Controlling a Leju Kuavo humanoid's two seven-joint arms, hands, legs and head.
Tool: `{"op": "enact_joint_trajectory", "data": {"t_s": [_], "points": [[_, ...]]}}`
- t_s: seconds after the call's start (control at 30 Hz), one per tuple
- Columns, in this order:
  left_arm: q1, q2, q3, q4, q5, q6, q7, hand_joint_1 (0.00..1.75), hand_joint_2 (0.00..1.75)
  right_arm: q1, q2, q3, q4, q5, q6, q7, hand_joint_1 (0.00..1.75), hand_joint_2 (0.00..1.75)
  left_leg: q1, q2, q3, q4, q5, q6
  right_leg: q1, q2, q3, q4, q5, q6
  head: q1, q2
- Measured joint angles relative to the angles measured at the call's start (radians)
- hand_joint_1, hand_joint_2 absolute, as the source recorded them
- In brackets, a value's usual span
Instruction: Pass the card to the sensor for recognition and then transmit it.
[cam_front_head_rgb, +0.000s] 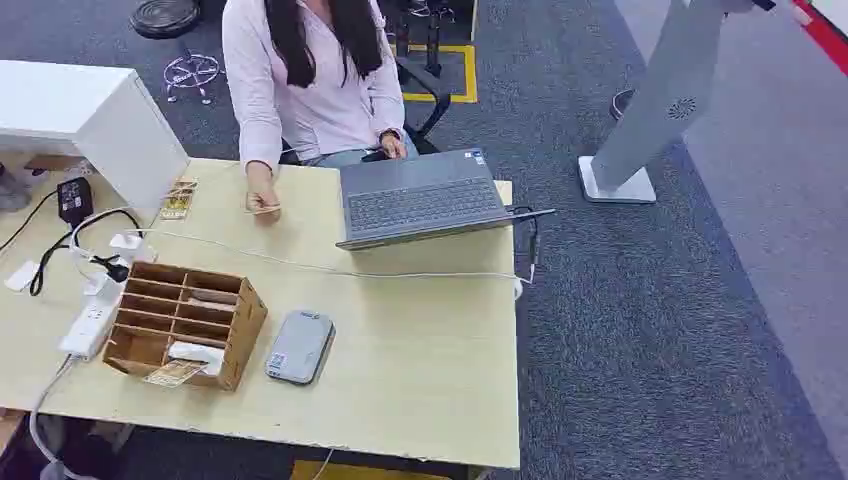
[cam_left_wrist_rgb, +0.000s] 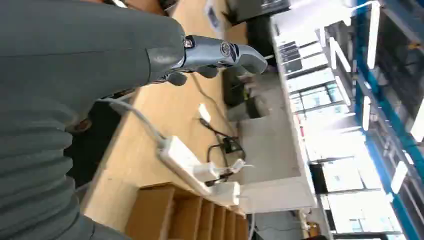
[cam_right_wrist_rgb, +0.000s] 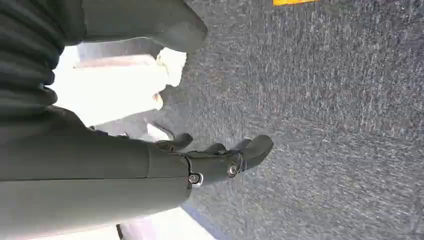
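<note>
The left hand (cam_left_wrist_rgb: 220, 52) hangs beside the table (cam_left_wrist_rgb: 165, 107), fingers loosely apart and holding nothing; a power strip (cam_left_wrist_rgb: 187, 162) and the rack (cam_left_wrist_rgb: 185, 215) lie beyond it. The right hand (cam_right_wrist_rgb: 220, 160) hangs over grey carpet (cam_right_wrist_rgb: 325, 100), fingers apart, empty. A card (cam_front_head_rgb: 175, 374) sits in the rack's (cam_front_head_rgb: 185, 320) front slot, the sensor (cam_front_head_rgb: 300, 346) just beside the rack. Across the table, a person's hand (cam_front_head_rgb: 262, 200) holds another card (cam_front_head_rgb: 264, 209) near a laptop (cam_front_head_rgb: 425, 200).

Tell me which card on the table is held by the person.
The card beside the laptop; the person's hand holds it, while another lies loose by the white cabinet and one sits in the organizer.
</note>
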Motion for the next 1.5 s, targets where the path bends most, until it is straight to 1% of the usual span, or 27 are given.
{"op": "enact_joint_trajectory", "data": {"t_s": [0.07, 0.13, 0.23, 0.37, 0.43, 0.47, 0.53, 0.77, 1.1, 1.13, 1.5], "points": [[-0.005, 0.009, -0.035, -0.035, -0.034, 0.045, -0.001, 0.0, 1.75, -0.001, -0.004, 0.005, 0.0, 0.019, 0.012, 0.0, 0.0, 1.75, 0.0, 0.0, 0.0, 0.0, 0.0, 0.0, 0.0, 0.0, 0.0, 0.0, 0.0, 0.0, 0.0, 0.0], [-0.023, 0.029, -0.065, -0.04, -0.08, 0.095, 0.0, 0.0, 1.75, -0.002, -0.009, 0.008, 0.0, 0.037, 0.021, -0.003, 0.0, 1.75, 0.0, 0.0, 0.0, 0.0, 0.0, 0.0, 0.0, 0.0, 0.0, 0.0, 0.0, 0.0, 0.0, 0.0], [-0.062, 0.054, -0.096, -0.039, -0.155, 0.148, 0.014, 0.0, 1.75, -0.005, -0.014, 0.016, 0.0, 0.057, 0.033, -0.008, 0.0, 1.75, 0.0, 0.0, 0.0, 0.0, 0.0, 0.0, 0.0, 0.0, 0.0, 0.0, 0.0, 0.0, 0.0, 0.0], [-0.123, 0.087, -0.132, -0.019, -0.25, 0.189, 0.058, 0.0, 1.75, -0.007, -0.019, 0.028, 0.0, 0.078, 0.046, -0.012, 0.0, 1.75, 0.0, 0.0, 0.0, 0.0, 0.001, 0.0, 0.0, 0.0, 0.001, 0.001, 0.0, 0.0, 0.0, 0.0], [-0.131, 0.089, -0.134, -0.018, -0.272, 0.197, 0.061, 0.0, 1.75, -0.007, -0.019, 0.029, 0.0, 0.083, 0.048, -0.013, 0.0, 1.75, -0.001, 0.002, 0.002, 0.0, 0.001, 0.0, 0.0, 0.002, 0.0, 0.0, 0.001, -0.001, 0.001, 0.0], [-0.143, 0.095, -0.138, -0.011, -0.28, 0.199, 0.065, 0.0, 1.75, -0.007, -0.019, 0.03, 0.0, 0.084, 0.048, -0.014, 0.0, 1.75, -0.001, 0.003, 0.002, 0.001, 0.001, 0.0, 0.0, 0.002, 0.0, 0.0, 0.001, 0.0, -0.004, 0.0], [-0.184, 0.105, -0.157, 0.018, -0.309, 0.207, 0.086, 0.0, 1.75, -0.007, -0.02, 0.032, 0.0, 0.091, 0.05, -0.017, 0.0, 1.75, -0.001, 0.0, 0.001, 0.001, 0.001, 0.0, 0.0, 0.0, 0.0, 0.0, 0.001, 0.0, 0.001, 0.0], [-0.314, 0.145, -0.216, 0.126, -0.452, 0.238, 0.162, 0.0, 1.75, -0.012, -0.025, 0.041, 0.0, 0.116, 0.066, -0.026, 0.0, 1.75, -0.001, 0.001, 0.002, 0.001, 0.001, 0.0, 0.0, 0.001, 0.0, 0.0, 0.001, -0.001, 0.0, 0.0], [-0.512, 0.204, -0.315, 0.311, -0.653, 0.281, 0.271, 0.0, 1.75, -0.017, -0.035, 0.058, 0.002, 0.154, 0.086, -0.039, 0.0, 1.75, -0.001, 0.0, 0.001, 0.001, 0.001, 0.0, 0.0, 0.001, 0.0, 0.0, 0.001, -0.001, 0.0, 0.0], [-0.533, 0.213, -0.33, 0.344, -0.685, 0.289, 0.287, 0.0, 1.75, -0.018, -0.037, 0.06, 0.002, 0.158, 0.087, -0.039, 0.0, 1.75, -0.001, 0.0, 0.001, 0.001, 0.001, 0.0, 0.0, 0.001, 0.0, 0.0, 0.001, -0.001, 0.0, 0.0], [-0.744, 0.279, -0.428, 0.557, -0.911, 0.343, 0.411, 0.0, 1.75, -0.022, -0.052, 0.082, 0.002, 0.2, 0.117, -0.053, 0.0, 1.75, -0.001, 0.0, 0.001, 0.001, 0.001, 0.0, 0.0, 0.001, 0.0, 0.0, 0.001, -0.001, 0.0, 0.0]]}}
